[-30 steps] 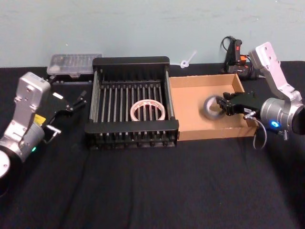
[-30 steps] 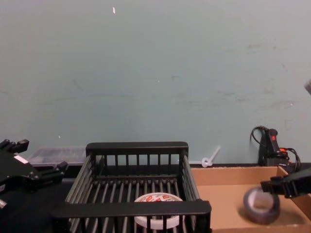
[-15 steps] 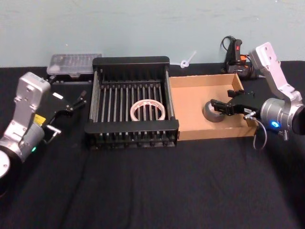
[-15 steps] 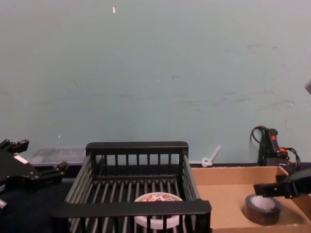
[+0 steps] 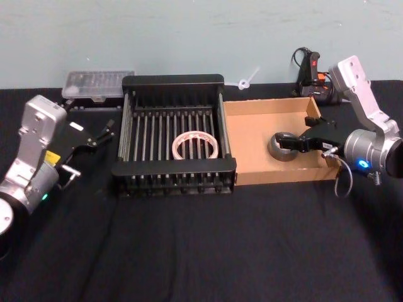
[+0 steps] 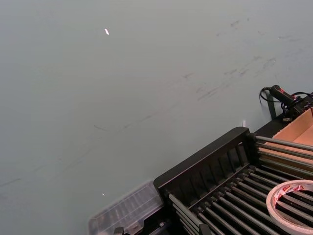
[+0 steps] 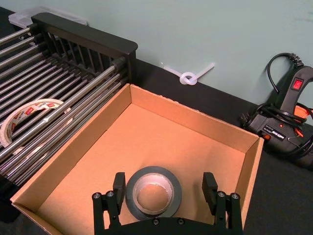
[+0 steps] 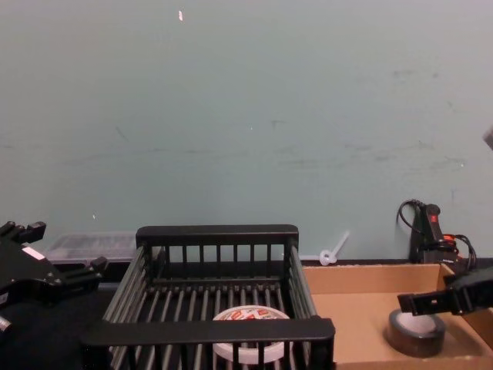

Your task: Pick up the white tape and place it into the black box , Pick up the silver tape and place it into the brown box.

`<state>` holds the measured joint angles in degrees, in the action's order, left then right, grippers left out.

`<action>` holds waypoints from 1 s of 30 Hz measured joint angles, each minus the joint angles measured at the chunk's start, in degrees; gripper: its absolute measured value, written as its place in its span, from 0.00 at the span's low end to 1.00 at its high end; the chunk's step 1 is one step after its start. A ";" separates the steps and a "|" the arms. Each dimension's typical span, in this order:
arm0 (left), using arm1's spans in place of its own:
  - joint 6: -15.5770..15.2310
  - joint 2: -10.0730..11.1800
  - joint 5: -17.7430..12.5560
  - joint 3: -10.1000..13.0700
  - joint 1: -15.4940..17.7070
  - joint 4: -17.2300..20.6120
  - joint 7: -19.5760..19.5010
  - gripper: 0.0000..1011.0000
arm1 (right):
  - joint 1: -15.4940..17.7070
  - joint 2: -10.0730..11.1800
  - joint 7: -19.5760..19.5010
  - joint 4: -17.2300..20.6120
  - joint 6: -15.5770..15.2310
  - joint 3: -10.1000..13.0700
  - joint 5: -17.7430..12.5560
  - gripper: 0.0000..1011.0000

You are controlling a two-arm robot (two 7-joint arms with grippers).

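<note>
Light is soft and even, with weak shadows; the wall (image 8: 246, 116) looks grainy, and no strong glare.

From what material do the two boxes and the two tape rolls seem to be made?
Black box: probably moulded plastic, matte, with slatted bars and thick rims.
Brown box: cardboard, plain matte brown with thin folded walls.
Silver tape: likely cloth duct tape, dull grey-silver sheen, white core.
White tape: thin white ring; red-and-white printed core, perhaps paper.
</note>
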<state>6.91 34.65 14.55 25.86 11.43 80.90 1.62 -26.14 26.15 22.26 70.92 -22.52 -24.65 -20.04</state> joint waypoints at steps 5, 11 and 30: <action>0.00 0.00 0.00 0.00 0.00 0.00 0.00 0.99 | 0.80 -0.02 -1.66 1.61 0.95 0.11 1.91 0.99; 0.00 0.00 0.00 0.00 0.00 0.00 0.00 0.99 | 4.44 -0.76 -8.18 5.35 5.85 2.07 5.20 0.99; 0.00 0.00 0.00 0.00 0.00 0.00 0.00 0.99 | 16.34 -5.40 -18.19 8.63 22.06 10.00 6.72 0.99</action>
<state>6.91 34.65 14.55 25.86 11.43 80.90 1.62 -9.81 20.75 4.07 79.55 -0.45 -14.65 -13.33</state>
